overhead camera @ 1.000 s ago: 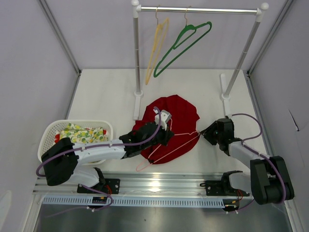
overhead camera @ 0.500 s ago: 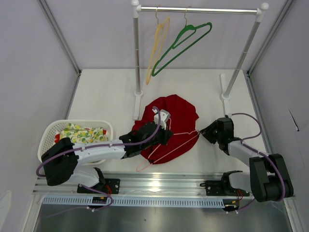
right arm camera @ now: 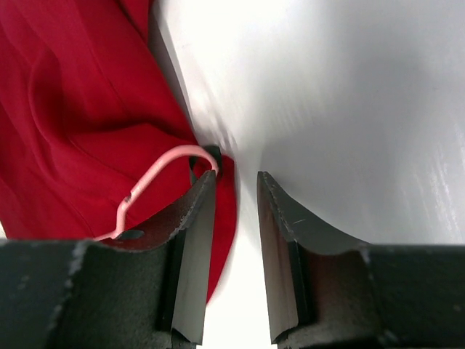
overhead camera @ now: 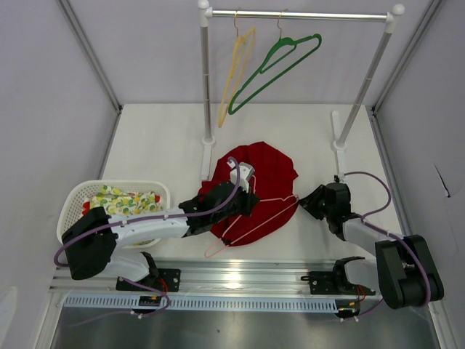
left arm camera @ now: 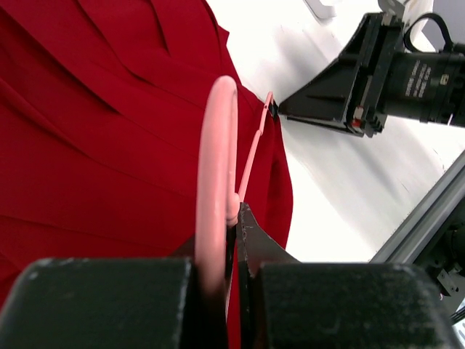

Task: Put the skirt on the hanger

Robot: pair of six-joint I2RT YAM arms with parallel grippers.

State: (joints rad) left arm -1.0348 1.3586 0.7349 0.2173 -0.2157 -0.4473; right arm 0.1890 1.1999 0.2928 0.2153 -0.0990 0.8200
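Note:
The deep-red skirt [overhead camera: 270, 173] lies spread on the table's middle. The pale pink hanger [overhead camera: 209, 253] lies across its near part, its right end at the skirt's right edge. My left gripper [overhead camera: 251, 195] is over the skirt and shut on the hanger's curved wire [left arm camera: 218, 160]; its own jaws [left arm camera: 232, 233] pinch it. My right gripper [overhead camera: 304, 202] sits low at the skirt's right edge. In the right wrist view it [right arm camera: 236, 196] is open, with the skirt's rim [right arm camera: 73, 109] between the jaws and the hanger's end [right arm camera: 163, 163] just left of the left finger.
A white basket [overhead camera: 80, 190] with a floral cloth [overhead camera: 123, 201] stands at the left. A clothes rail [overhead camera: 298, 14] at the back holds a yellow hanger [overhead camera: 236, 73] and a green hanger [overhead camera: 280, 65]; its posts stand behind the skirt. A metal rail [overhead camera: 232, 275] runs along the near edge.
My right gripper has slid a little left and nearer, up to the skirt's right edge. The skirt and hanger shifted slightly left. My left gripper keeps its hold.

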